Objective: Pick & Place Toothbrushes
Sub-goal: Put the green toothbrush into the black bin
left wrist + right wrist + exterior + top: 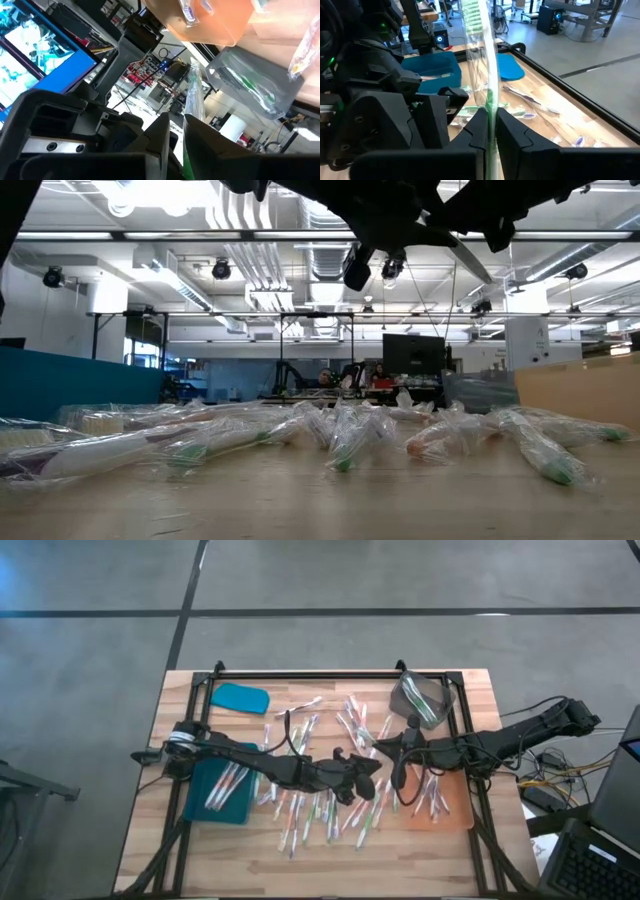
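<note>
Many wrapped toothbrushes (322, 812) lie loose on the wooden table between the trays; in the low view they lie in a heap (350, 435). Both arms meet above the table's middle. My left gripper (372, 778) (176, 131) is shut on a clear-wrapped green toothbrush (192, 92). Close beside it, my right gripper (392, 750) (491, 125) is shut on a clear-wrapped green toothbrush (479, 60). Whether both hold the same toothbrush, I cannot tell. My left gripper pinches the wrapped toothbrush between its two fingers at a green stretch of it (187, 150). The fingers lie across it. It is lifted clear of the table, and its wrapper stands out past the fingers. My right gripper pinches the wrapped toothbrush's green handle (490, 102) between its two fingers, which lie across it. The bristle end (471, 15) stands well beyond the fingers. The toothbrush is lifted clear of the table.
A teal tray (203, 802) holding toothbrushes stands at the left, with a teal lid (240, 698) farther back. An orange tray (452, 812) with toothbrushes stands at the right, and a clear bin (422, 700) at the far right. A black frame (330, 675) borders the table.
</note>
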Controlling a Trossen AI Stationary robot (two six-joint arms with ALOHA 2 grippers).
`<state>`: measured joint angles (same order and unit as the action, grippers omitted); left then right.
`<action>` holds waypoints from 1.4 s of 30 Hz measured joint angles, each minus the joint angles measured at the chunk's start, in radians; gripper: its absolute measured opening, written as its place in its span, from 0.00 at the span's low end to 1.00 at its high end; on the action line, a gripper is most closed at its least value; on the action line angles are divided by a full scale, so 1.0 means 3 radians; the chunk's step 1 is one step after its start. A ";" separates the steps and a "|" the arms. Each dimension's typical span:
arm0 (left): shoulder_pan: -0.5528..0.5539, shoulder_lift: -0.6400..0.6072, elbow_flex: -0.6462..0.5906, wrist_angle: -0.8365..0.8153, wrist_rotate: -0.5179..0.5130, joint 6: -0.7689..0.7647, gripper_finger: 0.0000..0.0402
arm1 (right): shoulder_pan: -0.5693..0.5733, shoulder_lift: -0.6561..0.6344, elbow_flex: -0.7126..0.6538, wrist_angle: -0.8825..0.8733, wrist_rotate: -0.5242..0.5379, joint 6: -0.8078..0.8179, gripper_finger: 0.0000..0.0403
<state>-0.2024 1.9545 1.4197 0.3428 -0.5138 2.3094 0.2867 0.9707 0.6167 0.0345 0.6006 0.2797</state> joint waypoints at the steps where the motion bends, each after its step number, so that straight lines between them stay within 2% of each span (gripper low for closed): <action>1: 0.0000 0.0000 0.0000 0.0000 0.0000 -0.0036 0.15 | 0.0000 0.0000 0.0000 -0.0001 0.0000 -0.0006 0.04; 7: 0.0000 0.0000 -0.0001 -0.0001 -0.0001 -0.0301 0.15 | 0.0000 0.0000 0.0000 -0.0006 0.0001 -0.0066 0.04; 11: 0.0000 0.0000 -0.0003 -0.0001 0.0000 -0.0803 0.15 | 0.0001 0.0000 0.0000 -0.0062 0.0001 -0.0174 0.04; 17: 0.0000 0.0000 -0.0003 0.0000 0.0014 -0.2205 0.15 | 0.0001 0.0000 0.0000 -0.0111 0.0060 -0.0260 0.04; 26: 0.0002 0.0000 -0.0003 -0.0002 -0.0066 -0.4543 0.16 | -0.0002 -0.0003 0.0000 -0.0505 0.0786 -0.0251 0.04; 30: 0.0008 -0.0018 -0.0003 -0.0118 -0.0068 -0.5104 0.16 | -0.0095 -0.0008 0.0000 -0.0659 0.0963 -0.0247 0.04; 42: 0.0138 -0.0041 -0.0003 -0.0601 -0.0057 -0.6581 0.16 | -0.0892 -0.0008 0.0000 -0.1150 0.0897 -0.0261 0.04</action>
<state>-0.1608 1.9423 1.4189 0.1624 -0.5309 0.3350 0.0191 0.9684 0.6167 -0.3104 0.8698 0.2012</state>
